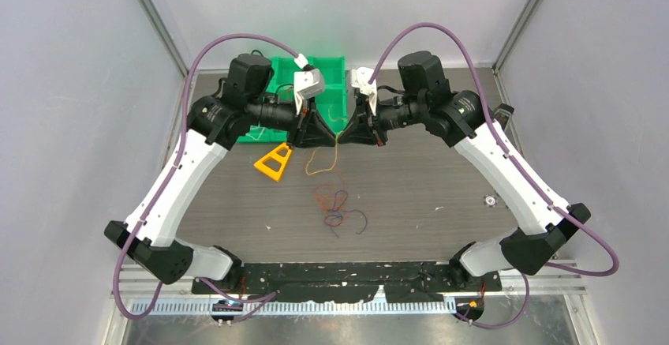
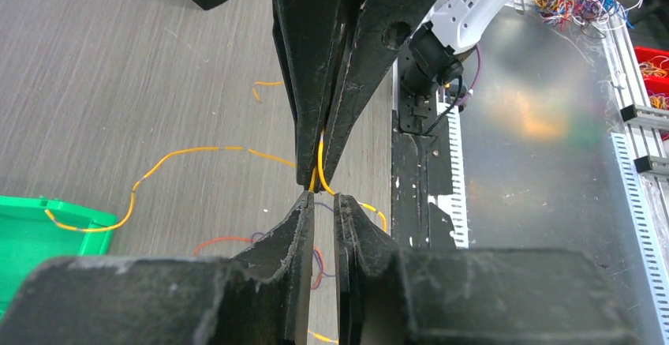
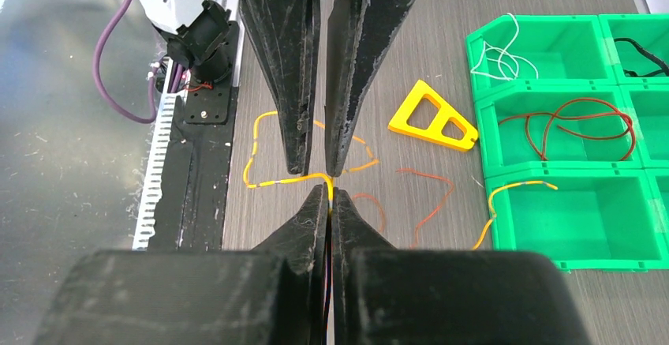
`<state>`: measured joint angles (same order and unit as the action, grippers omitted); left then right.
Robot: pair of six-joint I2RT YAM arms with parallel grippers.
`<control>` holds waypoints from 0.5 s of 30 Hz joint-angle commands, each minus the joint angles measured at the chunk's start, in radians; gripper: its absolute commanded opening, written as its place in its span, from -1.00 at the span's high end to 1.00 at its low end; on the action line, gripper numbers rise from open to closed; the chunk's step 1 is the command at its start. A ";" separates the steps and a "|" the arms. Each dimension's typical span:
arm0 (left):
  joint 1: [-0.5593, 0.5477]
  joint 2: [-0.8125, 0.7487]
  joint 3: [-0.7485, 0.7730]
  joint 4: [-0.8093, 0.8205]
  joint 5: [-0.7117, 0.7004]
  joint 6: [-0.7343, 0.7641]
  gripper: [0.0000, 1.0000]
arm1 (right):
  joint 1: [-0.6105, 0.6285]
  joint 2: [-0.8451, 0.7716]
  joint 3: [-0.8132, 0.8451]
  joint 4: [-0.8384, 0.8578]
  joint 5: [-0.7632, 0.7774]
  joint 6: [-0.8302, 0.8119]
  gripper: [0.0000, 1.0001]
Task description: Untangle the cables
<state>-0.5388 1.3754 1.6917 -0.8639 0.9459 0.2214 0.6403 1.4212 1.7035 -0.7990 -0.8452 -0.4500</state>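
Right jaws clamp yellow cable (image 3: 276, 181); left jaws slightly apart.

One overhead, two wrist close-ups.
Fixed high behind, looking down over the table (image 1: 442, 195); wrist-mounted pair facing each other, sharing the yellow cable (image 3: 276, 181).

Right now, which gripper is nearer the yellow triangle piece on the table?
Left. The left gripper hangs just right of the yellow triangle; the right gripper, shut on the yellow cable, faces it tip to tip, farther right.
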 commanded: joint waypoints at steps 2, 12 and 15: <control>-0.015 0.010 0.003 -0.017 0.031 0.046 0.66 | 0.003 -0.021 0.041 -0.001 -0.055 -0.022 0.89; -0.055 0.031 0.002 0.008 0.003 0.038 0.33 | 0.005 -0.009 0.057 -0.020 -0.072 -0.043 0.89; -0.058 0.030 -0.015 0.032 0.004 0.017 0.75 | 0.005 -0.012 0.053 -0.020 -0.067 -0.050 0.89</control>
<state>-0.5884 1.4139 1.6886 -0.8883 0.9424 0.2592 0.6403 1.4212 1.7203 -0.8253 -0.8921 -0.4778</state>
